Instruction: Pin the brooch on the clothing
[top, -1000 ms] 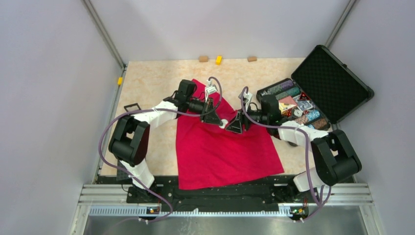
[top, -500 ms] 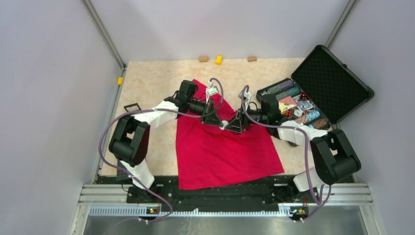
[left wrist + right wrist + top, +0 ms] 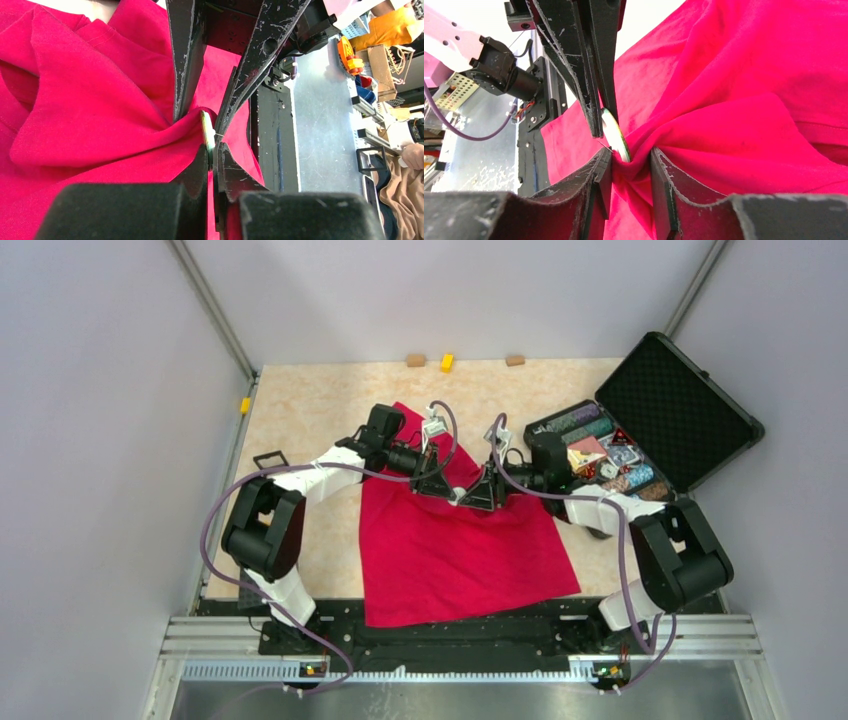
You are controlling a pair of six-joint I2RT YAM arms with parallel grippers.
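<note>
The clothing, a red T-shirt (image 3: 450, 550), lies spread on the table between the arms. My left gripper (image 3: 446, 489) is shut on the brooch (image 3: 207, 131), a thin greenish-tan disc seen edge-on at its fingertips (image 3: 214, 150). The brooch (image 3: 614, 135) presses against a raised fold of the shirt (image 3: 724, 130). My right gripper (image 3: 470, 497) is closing on that fold, with red fabric bunched between its fingers (image 3: 630, 159). The two grippers meet tip to tip over the upper part of the shirt. A thin pin shows at the brooch's lower edge.
An open black case (image 3: 676, 410) with colourful trinkets (image 3: 600, 455) stands at the right, close behind my right arm. Small tan and yellow blocks (image 3: 446, 362) lie along the far edge. A yellow block (image 3: 245, 405) sits at the left edge.
My right gripper has closed further on the fabric fold. The left arm has barely moved.
</note>
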